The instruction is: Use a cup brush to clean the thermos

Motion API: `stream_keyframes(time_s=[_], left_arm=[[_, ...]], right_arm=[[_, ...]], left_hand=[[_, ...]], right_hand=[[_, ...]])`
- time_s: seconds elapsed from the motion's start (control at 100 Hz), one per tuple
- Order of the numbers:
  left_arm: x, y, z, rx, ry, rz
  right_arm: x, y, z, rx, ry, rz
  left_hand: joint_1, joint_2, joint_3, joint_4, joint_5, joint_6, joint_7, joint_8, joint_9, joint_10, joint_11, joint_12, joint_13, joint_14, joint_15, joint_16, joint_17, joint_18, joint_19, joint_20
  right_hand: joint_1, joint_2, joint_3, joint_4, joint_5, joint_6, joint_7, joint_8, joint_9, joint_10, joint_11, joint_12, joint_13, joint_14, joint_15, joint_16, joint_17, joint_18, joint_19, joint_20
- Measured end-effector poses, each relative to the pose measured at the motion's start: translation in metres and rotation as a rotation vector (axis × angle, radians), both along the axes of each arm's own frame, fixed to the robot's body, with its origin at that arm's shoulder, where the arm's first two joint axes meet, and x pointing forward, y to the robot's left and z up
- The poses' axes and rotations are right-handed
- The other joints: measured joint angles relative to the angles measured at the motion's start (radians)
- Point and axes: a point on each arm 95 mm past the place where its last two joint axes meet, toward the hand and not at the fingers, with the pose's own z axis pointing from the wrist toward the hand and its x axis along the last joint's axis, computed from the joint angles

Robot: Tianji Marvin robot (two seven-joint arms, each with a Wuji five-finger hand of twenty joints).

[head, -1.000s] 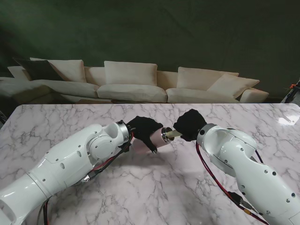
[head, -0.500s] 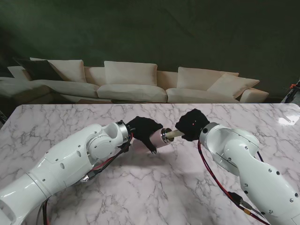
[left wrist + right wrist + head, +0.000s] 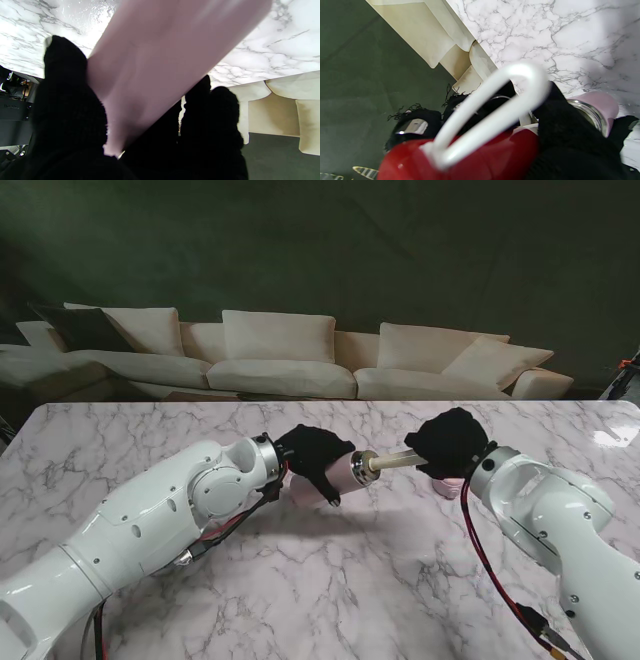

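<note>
Right hand (image 3: 452, 442), clamped on cream-shafted cup brush (image 3: 392, 463), now pulled rightward, drawing brush partway out of pink steel-rimmed thermos (image 3: 350, 471). Left hand (image 3: 314, 459) wrapped around thermos, held tilted, mouth up, above marble table (image 3: 330, 580). Probably 1 scrubbing stroke's outward half.

Your stand view is sharp; the white marble worktop (image 3: 330, 580) is brightly lit, with glare at its far right corner and soft arm shadows. Background dim. Wrist views: pale pink metal thermos (image 3: 160, 65) and white looped brush handle (image 3: 492, 110) blur close-up.
</note>
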Motion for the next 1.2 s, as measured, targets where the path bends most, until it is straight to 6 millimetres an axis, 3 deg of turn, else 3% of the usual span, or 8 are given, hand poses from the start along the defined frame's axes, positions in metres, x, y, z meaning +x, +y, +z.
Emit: stream_keyframes(time_s=[0.47, 0.76, 0.93, 1.2], left_arm=[[0.004, 0.014, -0.007, 0.021, 0.004, 0.03], [-0.001, 0.016, -0.001, 0.002, -0.012, 0.03], [-0.001, 0.018, 0.004, -0.022, -0.025, 0.038], [-0.004, 0.02, 0.011, -0.058, -0.053, 0.041]], right_arm=[[-0.012, -0.037, 0.019, 0.007, -0.111, -0.058], [-0.022, -0.069, 0.018, 0.05, -0.191, -0.186], [-0.028, -0.083, 0.003, 0.097, -0.171, -0.271], [-0.034, -0.093, -0.047, 0.114, -0.084, -0.384]], left_hand=[[0.0, 0.0, 0.0, 0.0, 0.0, 0.0, 0.0, 0.002, 0.0, 0.0, 0.0, 0.0, 0.0, 0.0, 0.0, 0.0, 0.0, 0.0, 0.0, 0.0], [0.0, 0.0, 0.0, 0.0, 0.0, 0.0, 0.0, 0.002, 0.0, 0.0, 0.0, 0.0, 0.0, 0.0, 0.0, 0.0, 0.0, 0.0, 0.0, 0.0], [0.0, 0.0, 0.0, 0.0, 0.0, 0.0, 0.0, 0.002, 0.0, 0.0, 0.0, 0.0, 0.0, 0.0, 0.0, 0.0, 0.0, 0.0, 0.0, 0.0], [0.0, 0.0, 0.0, 0.0, 0.0, 0.0, 0.0, 0.002, 0.0, 0.0, 0.0, 0.0, 0.0, 0.0, 0.0, 0.0, 0.0, 0.0, 0.0, 0.0]], right_hand=[[0.0, -0.008, 0.051, 0.0, 0.003, 0.0, 0.0, 0.005, 0.003, -0.002, 0.003, -0.003, 0.0, 0.0, 0.006, 0.011, 0.0, 0.0, 0.0, 0.0], [0.0, 0.005, 0.061, 0.0, 0.0, 0.002, 0.0, 0.005, 0.003, 0.02, -0.036, -0.074, 0.0, 0.018, 0.008, -0.012, 0.002, 0.001, 0.0, -0.026], [0.001, 0.005, 0.061, 0.0, 0.0, 0.022, 0.0, 0.005, 0.003, 0.046, -0.089, -0.126, 0.0, 0.043, 0.008, -0.028, 0.003, 0.027, 0.0, -0.049], [0.001, 0.005, 0.061, 0.0, 0.0, 0.025, 0.0, 0.005, 0.003, 0.059, -0.105, -0.146, 0.0, 0.053, 0.008, -0.036, 0.003, 0.04, 0.0, -0.059]])
